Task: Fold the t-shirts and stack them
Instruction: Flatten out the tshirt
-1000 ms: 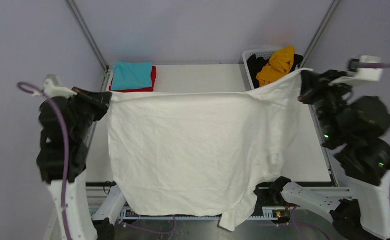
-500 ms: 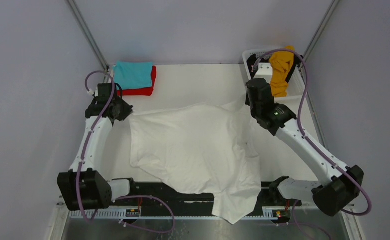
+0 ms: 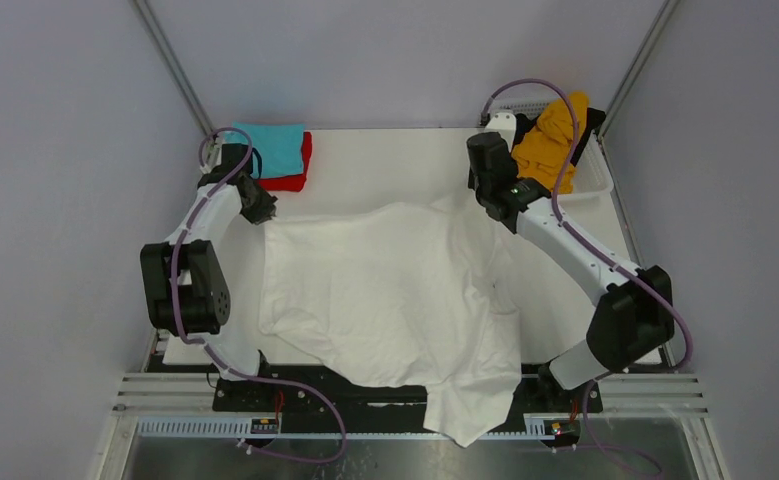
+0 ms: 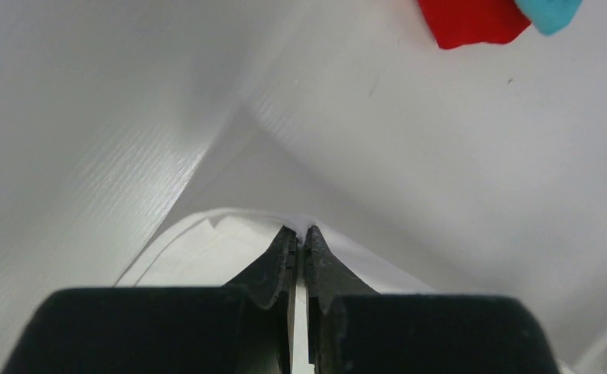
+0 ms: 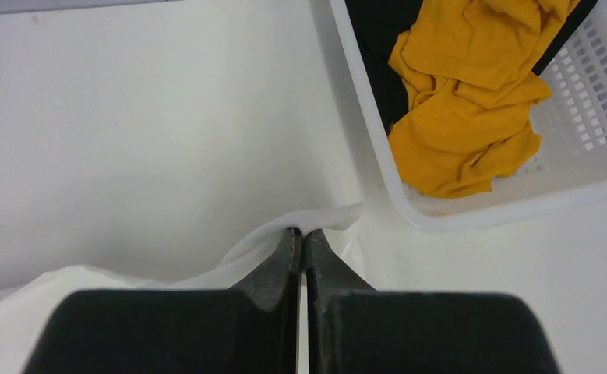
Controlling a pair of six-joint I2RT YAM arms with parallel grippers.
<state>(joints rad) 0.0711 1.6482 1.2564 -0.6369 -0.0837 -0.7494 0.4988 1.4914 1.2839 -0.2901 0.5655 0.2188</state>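
White t-shirt [image 3: 385, 290] between each arm's fingers [image 4: 277, 266]

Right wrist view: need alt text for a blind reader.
The right end effector, shut, pinches an edge of the white t-shirt, with the white table beyond. At the view's upper right, a white lattice basket holds a crumpled orange-yellow shirt over a black shirt.

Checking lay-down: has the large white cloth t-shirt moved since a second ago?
Yes. The white t-shirt was lowered onto the table, no longer overlapping the white lattice basket.
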